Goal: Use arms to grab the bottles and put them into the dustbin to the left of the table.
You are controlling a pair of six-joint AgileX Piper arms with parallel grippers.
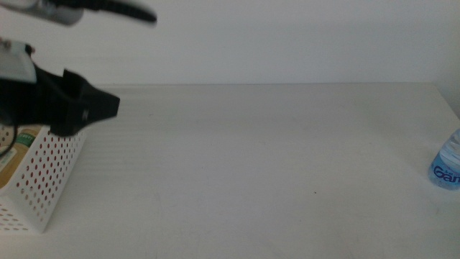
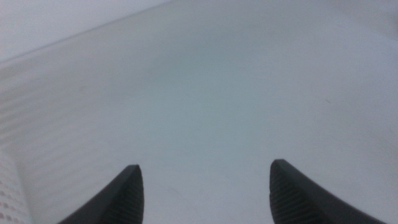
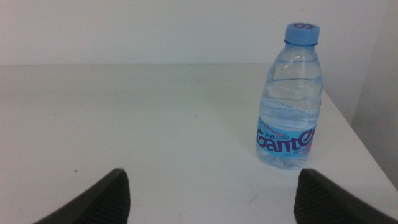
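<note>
A: How far along is it?

B: Partly, I'd judge. The water bottle [image 3: 290, 96] stands upright at the right edge of the middle view, not yet taken. The dustbin [image 1: 44, 187] sits at lower left; something green and tan shows inside, likely a bottle already dropped.

A: And the grippers?

B: The left gripper [image 1: 100, 106] hangs above the dustbin at upper left, spread wide, empty. The right gripper [image 3: 208, 196] is also spread wide, empty, facing the water bottle across bare table [image 3: 137, 124].
</note>
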